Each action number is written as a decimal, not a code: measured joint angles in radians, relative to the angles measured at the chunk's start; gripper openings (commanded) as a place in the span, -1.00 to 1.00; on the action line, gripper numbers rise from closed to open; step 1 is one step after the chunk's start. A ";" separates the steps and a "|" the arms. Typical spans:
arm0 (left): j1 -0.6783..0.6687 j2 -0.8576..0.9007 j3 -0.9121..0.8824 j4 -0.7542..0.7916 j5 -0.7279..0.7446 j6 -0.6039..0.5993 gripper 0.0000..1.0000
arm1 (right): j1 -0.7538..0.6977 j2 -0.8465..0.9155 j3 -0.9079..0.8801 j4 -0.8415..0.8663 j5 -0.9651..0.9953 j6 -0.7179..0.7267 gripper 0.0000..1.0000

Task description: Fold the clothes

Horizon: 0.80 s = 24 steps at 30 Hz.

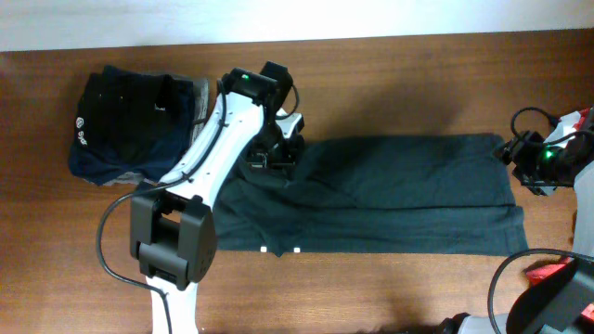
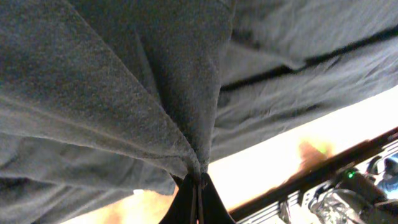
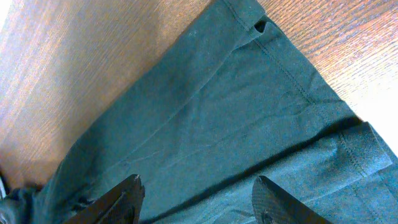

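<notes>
Where the left claw (image 2: 196, 186) is closed tight on a pinch of cloth, the dark garment (image 1: 399, 199) is drawn up into creases that fan out from the grip. The garment is spread flat along the counter (image 1: 390, 83), and the pinch is taken near its upper left end. The right claw (image 3: 199, 199) is held with its jaws apart just above the garment's right end, and nothing is gripped. For a clean fold, the pinched end is best lifted only slightly, carried over evenly and laid with the edges matched. A stack of folded clothes (image 1: 130, 125) is set apart at the upper left.
</notes>
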 measured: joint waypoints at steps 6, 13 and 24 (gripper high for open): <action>-0.029 0.000 0.000 -0.071 -0.057 -0.030 -0.99 | 0.000 0.000 0.000 0.000 0.000 -0.002 0.22; -0.031 0.000 0.000 -0.069 -0.084 -0.039 -0.99 | 0.000 0.002 0.000 0.088 0.000 -0.004 0.36; -0.031 0.000 0.000 -0.048 -0.091 -0.041 -0.99 | 0.000 0.304 -0.001 0.375 0.018 0.057 0.33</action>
